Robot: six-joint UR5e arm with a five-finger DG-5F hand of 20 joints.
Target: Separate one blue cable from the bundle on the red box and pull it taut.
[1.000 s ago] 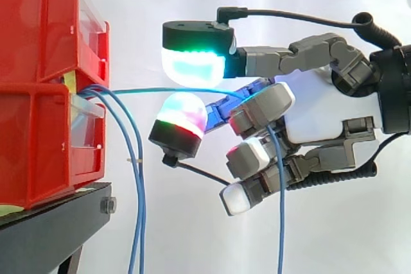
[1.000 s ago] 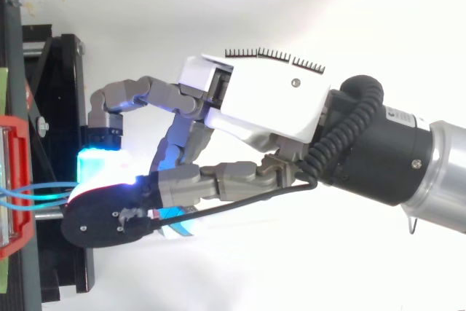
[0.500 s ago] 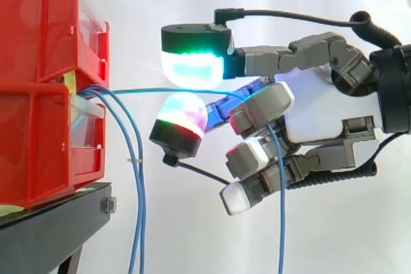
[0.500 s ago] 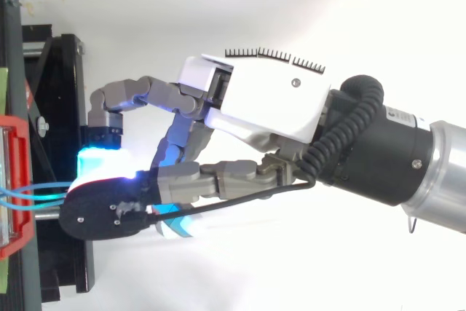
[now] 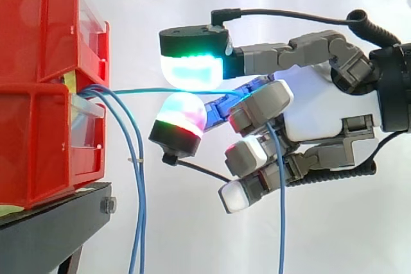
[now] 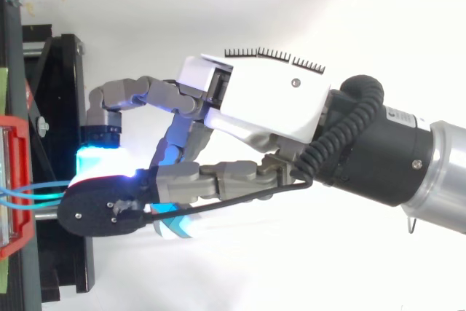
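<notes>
curling round the blue cable (image 5: 154, 91), my fingers (image 5: 260, 104) grip it. the line enters between the green-glowing pad (image 5: 192, 63) above and the bent fingers below. the exact contact is hidden behind a bent finger in the side view. my hand (image 5: 314, 110) sits well apart from the bins, to their right.

findings, cable: the span from bin to hand runs straight and almost level. past my fingers it drops straight down and is cut off at the bottom edge. two other blue cables (image 5: 137, 178) hang loose just beside the bin front, also cut off below.

findings, containers: the upper red bin (image 5: 38, 24) is stacked on the lower red bin (image 5: 38, 149). all three cables come out at the mouth of the lower one, under the upper bin's floor. i cannot make out what else lies inside either bin. both are cut off at the left edge.

findings, support: the bins rest on a black stand (image 5: 45, 229), before a white curtain (image 5: 205, 242).

top view: my hand (image 6: 269, 103) covers the cable (image 6: 36, 189) beyond the bin rim.
</notes>
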